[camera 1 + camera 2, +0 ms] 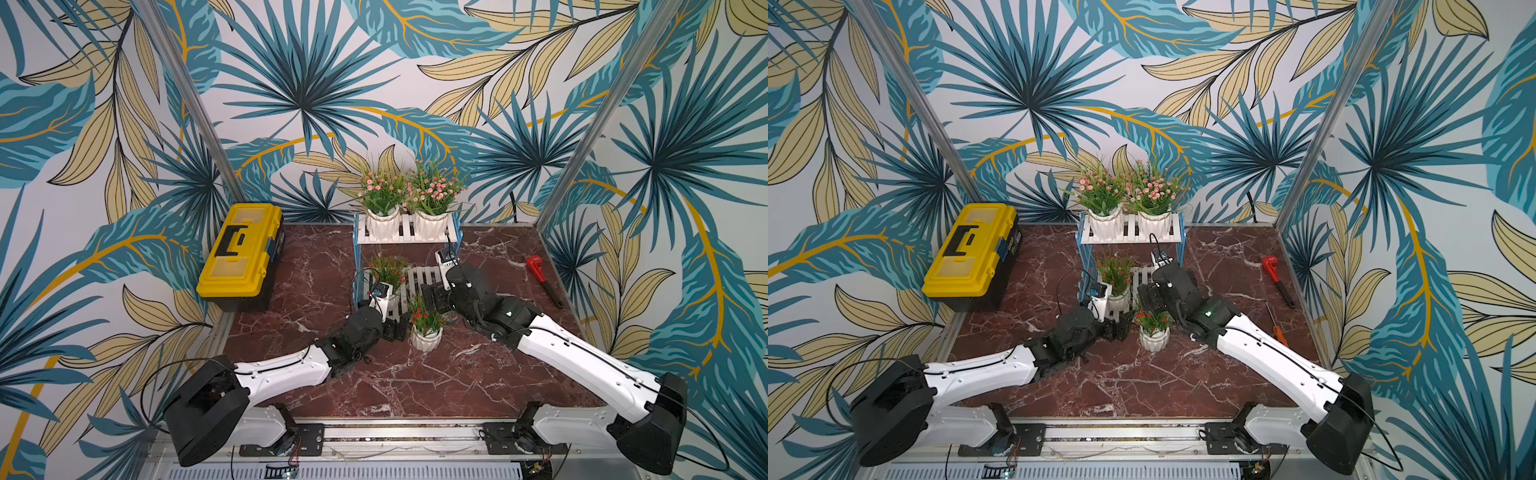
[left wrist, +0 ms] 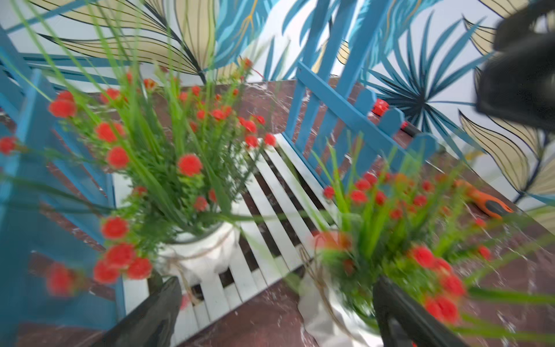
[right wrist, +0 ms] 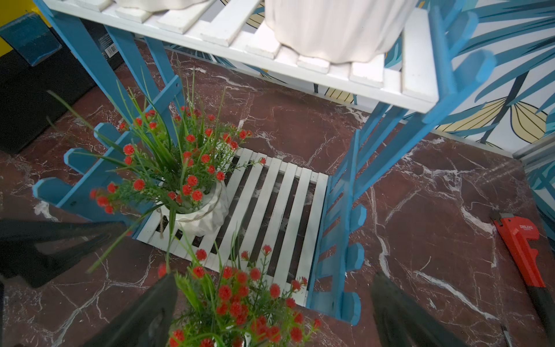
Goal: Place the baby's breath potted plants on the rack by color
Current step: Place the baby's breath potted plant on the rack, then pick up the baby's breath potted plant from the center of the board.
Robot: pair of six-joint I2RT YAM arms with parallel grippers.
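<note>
Rack [image 1: 405, 232] holds three plants; one red plant [image 1: 426, 328] on the table [image 1: 316, 266].
Pink plants [image 1: 382, 193] [image 1: 434, 191] up top, second red plant [image 1: 388, 272] lower left; my left gripper [image 2: 277, 282] and right gripper [image 3: 274, 279] hover by the loose one, jaws spread.

Red-flowered plant [image 2: 186, 192] on slatted rack [image 2: 214, 296]
</note>
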